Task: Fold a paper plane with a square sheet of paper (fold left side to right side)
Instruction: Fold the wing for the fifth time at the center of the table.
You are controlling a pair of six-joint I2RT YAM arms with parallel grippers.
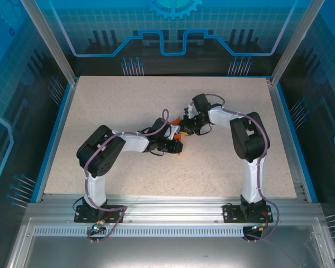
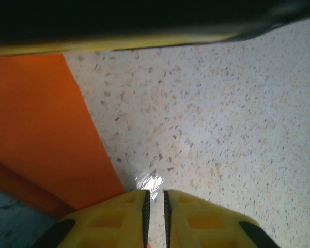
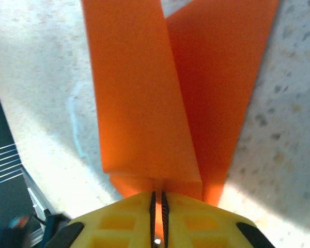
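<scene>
Scanning speckled table (image 1: 128,100), blue-lit walls (image 1: 173,33). Pinching orange paper (image 3: 139,93) with right gripper (image 3: 157,199), creases plain at wrist, lost overhead. Cannot tell with left gripper (image 2: 155,199).

Overhead view: bright, sharp; arms (image 1: 131,142) cast soft shadows on the surface (image 1: 128,100). Left wrist: dark blurred band at twelve o'clock, glare at six. Right wrist: paper (image 3: 139,103) soft-focused, surface washed out at nine.

Right hand (image 3: 157,197) pinches folded orange paper (image 3: 139,103) on speckled table (image 3: 41,77)
</scene>
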